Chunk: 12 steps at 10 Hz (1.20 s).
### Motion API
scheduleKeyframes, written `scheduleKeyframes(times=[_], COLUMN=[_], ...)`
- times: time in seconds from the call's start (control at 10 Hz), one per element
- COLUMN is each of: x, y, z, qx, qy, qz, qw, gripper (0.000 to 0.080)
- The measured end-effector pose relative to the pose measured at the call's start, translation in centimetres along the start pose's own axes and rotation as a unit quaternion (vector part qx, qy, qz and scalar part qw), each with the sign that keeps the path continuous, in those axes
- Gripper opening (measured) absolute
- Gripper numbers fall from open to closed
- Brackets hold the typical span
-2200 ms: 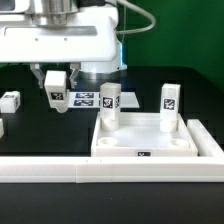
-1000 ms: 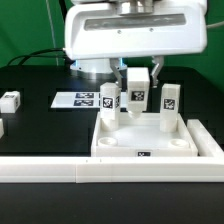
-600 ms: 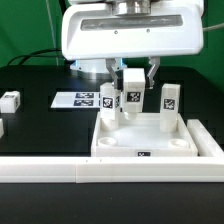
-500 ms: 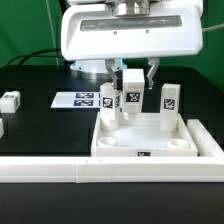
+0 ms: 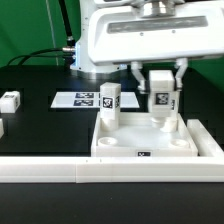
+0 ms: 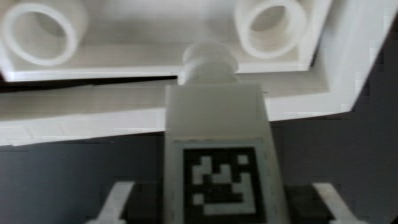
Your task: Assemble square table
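Exterior view: large white plastic square slab with rim point(image 5: 115, 150) lies just behind the long white border wall point(image 5: 50, 172). Gripper point(image 5: 159, 84) jaws clench a white tagged block leg point(image 5: 160, 96) above the slab. Left rear leg point(image 5: 110, 103) and right rear leg point(image 5: 173, 118) stand socketed. Front sockets judged unfilled. Loose leg point(image 5: 10, 100) lies well apart, not yet fitted
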<state>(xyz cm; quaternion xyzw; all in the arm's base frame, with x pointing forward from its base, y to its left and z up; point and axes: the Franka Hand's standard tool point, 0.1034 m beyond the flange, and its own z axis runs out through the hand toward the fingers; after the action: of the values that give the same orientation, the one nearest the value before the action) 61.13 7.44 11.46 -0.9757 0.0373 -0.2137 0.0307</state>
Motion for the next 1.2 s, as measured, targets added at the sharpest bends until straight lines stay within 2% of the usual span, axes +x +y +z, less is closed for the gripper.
scheduleKeyframes(times=[0.1,0.6,0.7,1.2], x=[-0.06,-0.26,0.07,0.03], y=[-0.70,0.07,0.27,-0.50], z=[0.21,0.22,0.19,0.54], qx=[0.002,-0.006,-0.011,-0.007], qy=[0.004,0.025,0.054,0.052], qz=[-0.004,-0.005,-0.006,-0.007], qw=[1.000,1.000,0.998,0.999], gripper=[0.0290,0.0290,0.0290,0.0290])
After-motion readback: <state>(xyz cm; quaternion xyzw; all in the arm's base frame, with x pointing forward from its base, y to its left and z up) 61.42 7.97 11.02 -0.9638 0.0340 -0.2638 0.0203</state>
